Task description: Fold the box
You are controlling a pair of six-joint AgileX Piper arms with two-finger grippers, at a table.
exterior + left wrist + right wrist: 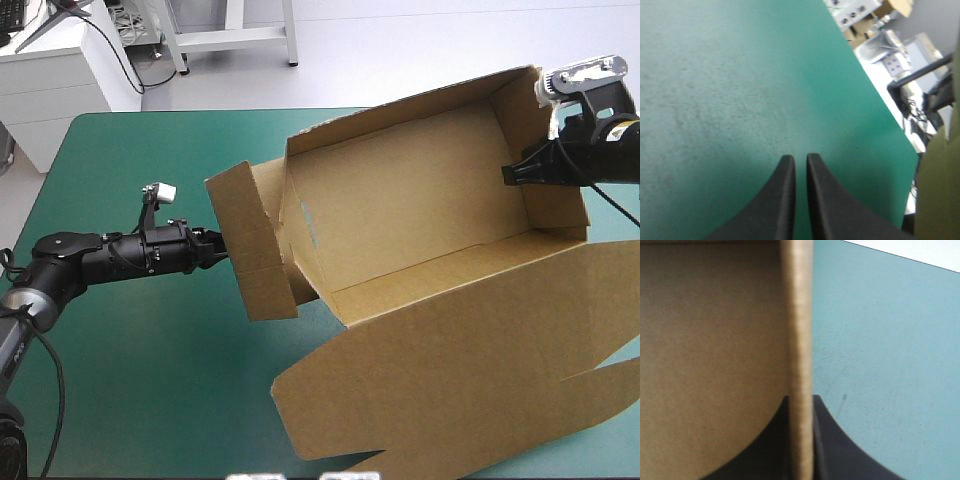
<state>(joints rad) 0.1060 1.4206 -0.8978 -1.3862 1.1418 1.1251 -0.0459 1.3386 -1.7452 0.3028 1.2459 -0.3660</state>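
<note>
Box lies open across the middle and right of the table, long axis arm to arm: right gripper clamps its end wall, left gripper (fingers together, empty) just beside the loose left flap.

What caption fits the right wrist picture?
Right gripper pinches a wall of the brown box, teal-green table beyond.

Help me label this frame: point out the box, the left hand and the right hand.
box (400,200): high view, the tray's inner floor.
left hand (800,160): left wrist view, midway between its fingertips.
right hand (801,402): right wrist view, midway between its fingertips, on the box wall.
</note>
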